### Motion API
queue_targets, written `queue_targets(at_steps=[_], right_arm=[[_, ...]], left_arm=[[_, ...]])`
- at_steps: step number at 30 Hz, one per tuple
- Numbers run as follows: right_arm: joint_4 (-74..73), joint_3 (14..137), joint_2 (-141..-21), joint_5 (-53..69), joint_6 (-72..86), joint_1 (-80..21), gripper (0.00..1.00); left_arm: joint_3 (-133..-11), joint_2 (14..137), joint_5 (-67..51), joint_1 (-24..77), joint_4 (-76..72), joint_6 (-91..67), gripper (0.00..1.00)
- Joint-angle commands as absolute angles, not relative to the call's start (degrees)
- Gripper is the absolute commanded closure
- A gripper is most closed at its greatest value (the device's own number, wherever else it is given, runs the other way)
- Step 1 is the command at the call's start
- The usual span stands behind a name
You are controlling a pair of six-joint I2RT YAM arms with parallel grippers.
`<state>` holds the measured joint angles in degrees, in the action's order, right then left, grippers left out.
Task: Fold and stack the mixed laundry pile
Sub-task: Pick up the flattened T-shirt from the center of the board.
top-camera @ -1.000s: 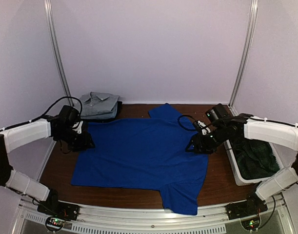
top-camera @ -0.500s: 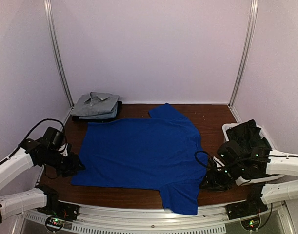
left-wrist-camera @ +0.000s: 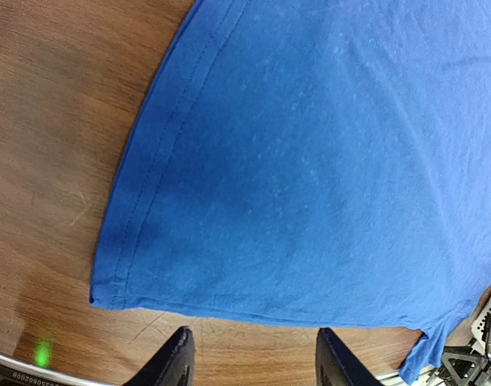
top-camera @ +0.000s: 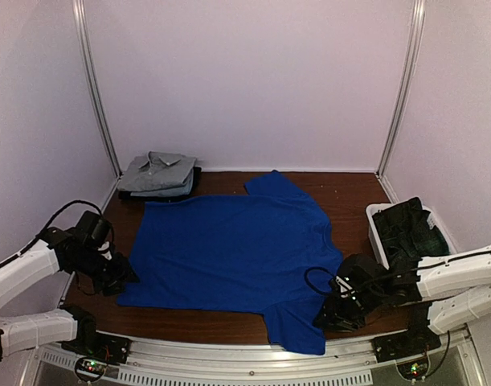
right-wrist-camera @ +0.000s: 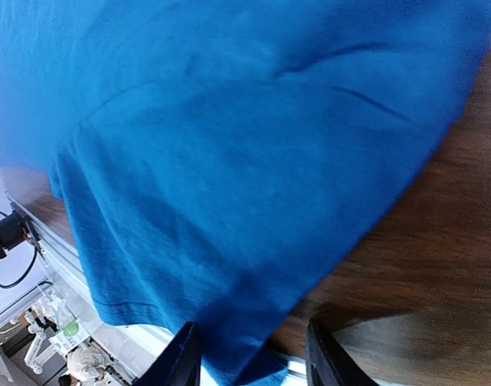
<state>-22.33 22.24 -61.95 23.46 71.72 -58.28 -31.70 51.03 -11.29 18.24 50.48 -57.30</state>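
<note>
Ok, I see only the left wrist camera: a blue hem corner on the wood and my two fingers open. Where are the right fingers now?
Observer: The right fingers are low at the near right corner of the blue shirt.
Operator: Do they hold the cloth?
Observer: No, the right wrist view shows them open, with the shirt's edge below them.
Operator: Is anything folded already?
Observer: Yes, a folded grey shirt lies at the far left corner.

Wood tbl (top-camera: 358, 193), blue shirt (top-camera: 237, 249), grey stack (top-camera: 158, 173), bin (top-camera: 374, 221)
</note>
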Motion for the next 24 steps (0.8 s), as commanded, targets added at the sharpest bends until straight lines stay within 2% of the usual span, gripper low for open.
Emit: queue_targets(at_steps=[1, 6, 9, 14, 19, 24], right_arm=[[-14.53, 20.99, -66.68, 23.99, 73.39, -58.88, 0.54], [-12.51, 22.04, -68.49, 24.12, 73.29, -58.88, 0.61], [-14.77, 22.70, -67.14, 23.11, 73.21, -58.89, 0.76], [-22.11, 23.82, -60.77, 19.29, 73.78, -58.89, 1.00], [-24.86, 24.04, -55.13, 17.55, 74.77, -58.89, 1.00], [-26.24, 24.80, -54.32, 16.98, 74.35, -58.89, 1.00]], left_arm=[[-30.38, 49.17, -10.27, 18.63, 48.51, -60.46, 0.47], [-28.37, 48.23, -10.75, 18.63, 48.21, -61.56, 0.47], [-27.88, 47.29, -10.26, 18.63, 49.59, -63.06, 0.48], [-28.18, 46.71, -7.90, 18.63, 53.35, -65.32, 0.56], [-27.77, 49.04, -6.92, 18.63, 57.19, -68.74, 0.62], [-27.17, 50.34, -5.94, 18.63, 57.83, -70.82, 0.62]])
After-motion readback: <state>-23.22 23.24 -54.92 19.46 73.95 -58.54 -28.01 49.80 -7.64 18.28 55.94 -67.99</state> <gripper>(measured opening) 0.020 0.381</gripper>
